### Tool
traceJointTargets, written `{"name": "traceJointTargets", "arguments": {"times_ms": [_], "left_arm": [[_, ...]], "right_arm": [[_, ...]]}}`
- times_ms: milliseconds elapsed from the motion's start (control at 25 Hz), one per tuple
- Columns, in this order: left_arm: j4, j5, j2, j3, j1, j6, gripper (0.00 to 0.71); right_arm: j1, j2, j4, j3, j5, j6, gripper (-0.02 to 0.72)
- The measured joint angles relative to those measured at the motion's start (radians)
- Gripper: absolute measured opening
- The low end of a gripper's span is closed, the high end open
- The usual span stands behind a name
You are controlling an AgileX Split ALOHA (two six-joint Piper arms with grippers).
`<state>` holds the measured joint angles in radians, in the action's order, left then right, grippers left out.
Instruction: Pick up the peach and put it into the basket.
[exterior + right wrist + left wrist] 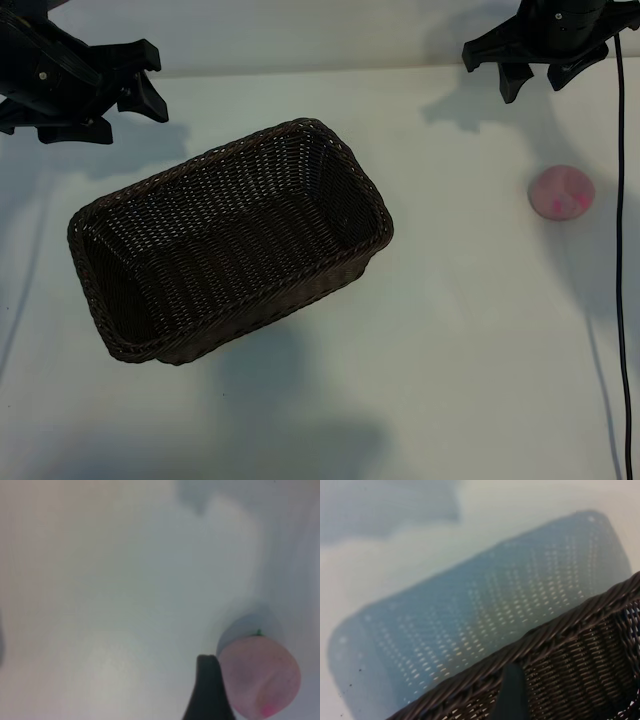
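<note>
**Peach on the table, basket empty, both grippers released**

In the exterior view, the basket [230,240] is seen in the middle of the white table [450,330], turned at an angle, with one short end toward the far right and the other toward the near left. Nothing is seen inside it. The peach [561,192] is lying on the table at the right, well apart from the basket. The left gripper [135,85] is held at the far left, above the table and beside the far-left part of the basket; its fingers are spread and nothing is between them. The right gripper [540,75] is held at the far right, farther back than the peach, with its fingers also spread and empty. A black cable [622,250] runs down the right edge.

In the left wrist view, the braided rim of the basket [560,630] is seen close up, with the basket's dotted shadow on the table [520,510] behind it. One dark fingertip [510,695] is seen in front of the rim; contact cannot be told.

In the right wrist view, the peach [260,680] is seen on the table [100,580], with a small green spot on top. One dark fingertip [207,690] appears just beside it; whether it touches cannot be told.
</note>
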<state>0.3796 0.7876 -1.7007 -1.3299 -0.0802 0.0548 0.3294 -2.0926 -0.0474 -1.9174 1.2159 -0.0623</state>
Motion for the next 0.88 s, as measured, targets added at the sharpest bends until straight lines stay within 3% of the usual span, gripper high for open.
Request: {"name": "traceJointTargets", "arguments": {"times_ms": [400, 560, 880], "left_arm": [[-0.062, 0.048, 0.053, 0.027, 0.000, 0.009, 0.589], [-0.090, 0.020, 0.181, 0.181, 0.000, 0.052, 0.589], [-0.095, -0.153, 0.368, 0.530, 0.000, 0.163, 0.589]], "right_arm": [[0.000, 0.000, 0.000, 0.000, 0.000, 0.000, 0.514], [0.000, 0.000, -0.001, 0.000, 0.000, 0.000, 0.514], [0.000, 0.000, -0.002, 0.000, 0.000, 0.001, 0.515]]}}
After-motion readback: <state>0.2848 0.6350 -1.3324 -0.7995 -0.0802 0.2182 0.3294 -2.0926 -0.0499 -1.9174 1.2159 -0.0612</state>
